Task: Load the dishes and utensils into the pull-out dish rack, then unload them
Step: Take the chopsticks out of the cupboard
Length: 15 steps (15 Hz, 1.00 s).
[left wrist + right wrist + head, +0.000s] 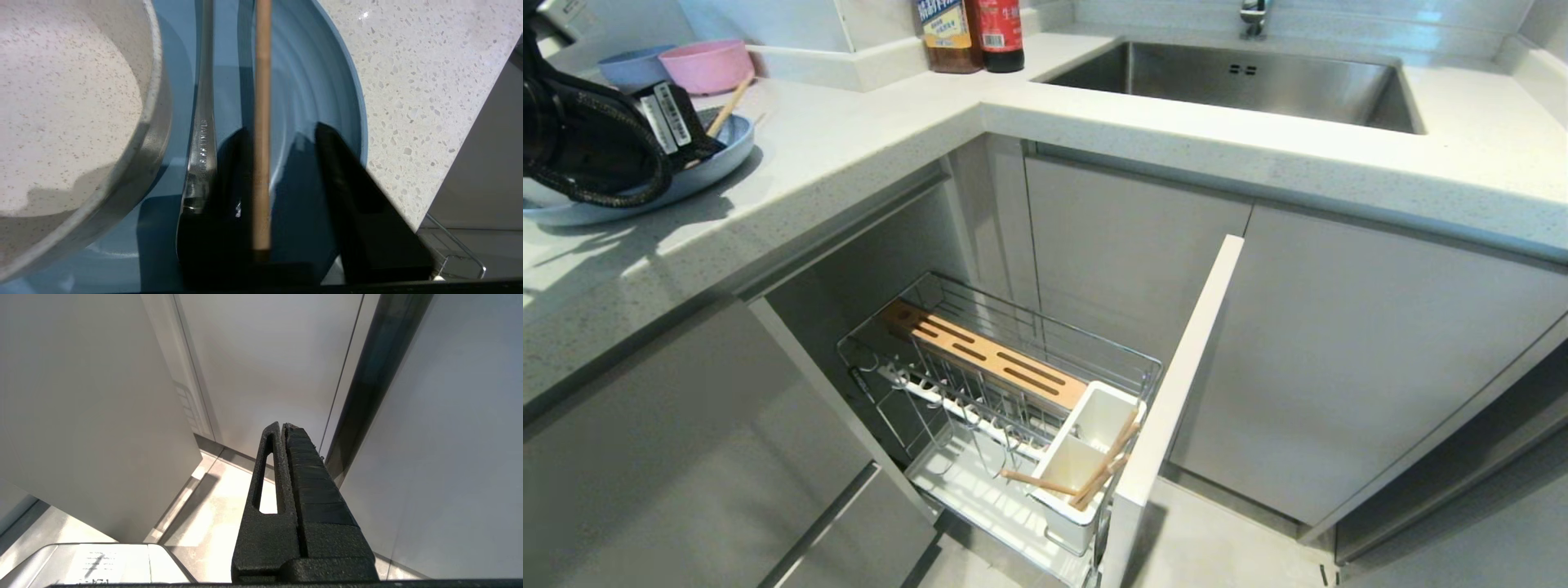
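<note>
Hovering over the blue plate (322,81), the left gripper (282,134) stood spread around a chopstick (262,102). The right gripper (284,428) hung pressed together.

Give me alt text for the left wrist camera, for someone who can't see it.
The left gripper hangs open over a light-blue plate on a speckled countertop, its dark fingers either side of a wooden chopstick lying on the plate. A metal utensil handle and an off-white speckled bowl lie alongside on the plate.

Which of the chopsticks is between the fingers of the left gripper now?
The chopstick lying on the blue plate; the others stand in the rack's white holder.
</note>
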{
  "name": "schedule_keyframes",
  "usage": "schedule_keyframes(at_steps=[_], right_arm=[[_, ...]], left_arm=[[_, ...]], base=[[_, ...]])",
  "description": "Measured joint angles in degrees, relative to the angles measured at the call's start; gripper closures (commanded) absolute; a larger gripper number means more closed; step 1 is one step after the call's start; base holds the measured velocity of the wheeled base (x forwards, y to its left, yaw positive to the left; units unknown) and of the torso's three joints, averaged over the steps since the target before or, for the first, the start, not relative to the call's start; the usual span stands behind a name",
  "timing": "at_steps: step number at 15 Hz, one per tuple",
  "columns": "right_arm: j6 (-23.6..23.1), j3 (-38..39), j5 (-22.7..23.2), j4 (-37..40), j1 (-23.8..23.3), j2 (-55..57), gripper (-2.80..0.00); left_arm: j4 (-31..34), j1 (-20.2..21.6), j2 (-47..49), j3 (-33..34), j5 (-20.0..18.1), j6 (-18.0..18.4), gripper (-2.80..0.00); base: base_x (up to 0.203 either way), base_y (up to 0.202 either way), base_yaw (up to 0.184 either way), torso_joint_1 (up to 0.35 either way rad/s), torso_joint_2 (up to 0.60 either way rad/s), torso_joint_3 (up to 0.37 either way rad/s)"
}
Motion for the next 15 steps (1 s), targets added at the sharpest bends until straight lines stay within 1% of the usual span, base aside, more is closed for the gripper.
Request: schedule_keyframes(at_steps=[8,13,15], right_arm=[[-0.01,0.00,0.00,-0.02,0.00,0.00,0.00],[0.00,0.00,0.00,-0.01,0.00,0.00,0.00],[0.00,0.00,0.00,-0.02,-0.02,0.00,0.00]], left_arm=[[-0.13,-0.44,-0.41,-1.54,-0.02,0.11,-2.80],[0.04,-2.36,-1.75,-2.19,-0.09,0.06,-2.80],[0.03,-3.73,-2.60,-2.21,-0.09,-0.02,-2.80]], base=[[0.000,0.000,0.000,0.000,0.00,0.000],[0.000,0.000,0.000,0.000,0.00,0.000],[0.000,0.000,0.000,0.000,0.00,0.000]])
